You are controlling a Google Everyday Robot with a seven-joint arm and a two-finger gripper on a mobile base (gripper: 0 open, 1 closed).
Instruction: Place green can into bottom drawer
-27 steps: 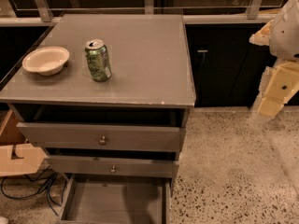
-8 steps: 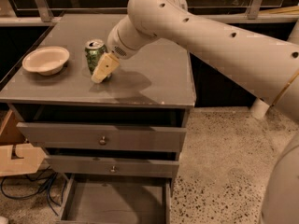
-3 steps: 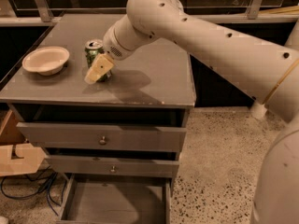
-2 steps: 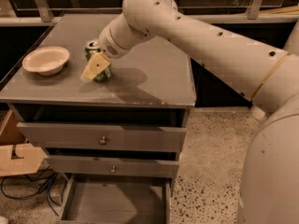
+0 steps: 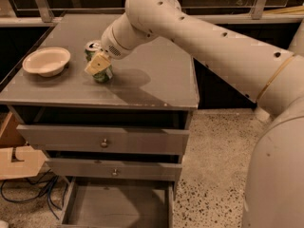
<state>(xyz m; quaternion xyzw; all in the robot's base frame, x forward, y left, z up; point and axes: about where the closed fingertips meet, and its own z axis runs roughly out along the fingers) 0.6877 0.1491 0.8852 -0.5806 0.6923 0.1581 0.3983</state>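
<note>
The green can [image 5: 101,74] stands upright on the grey cabinet top [image 5: 156,82], just right of the cream bowl [image 5: 46,61]. My gripper [image 5: 98,63] reaches in from the right and sits right at the can, covering its middle; the can's silver top and green base show above and below it. The bottom drawer [image 5: 118,205] is pulled out at the foot of the cabinet, its flat grey floor bare. My large white arm [image 5: 199,37] crosses the top right of the view.
Two upper drawers with small round knobs [image 5: 104,143] are closed. A cardboard box [image 5: 19,160] and blue cables [image 5: 33,191] lie on the floor at the left. Speckled floor [image 5: 213,165] lies to the right of the cabinet.
My gripper has moved far left and down against the can. The can, bowl and drawers have not moved.
</note>
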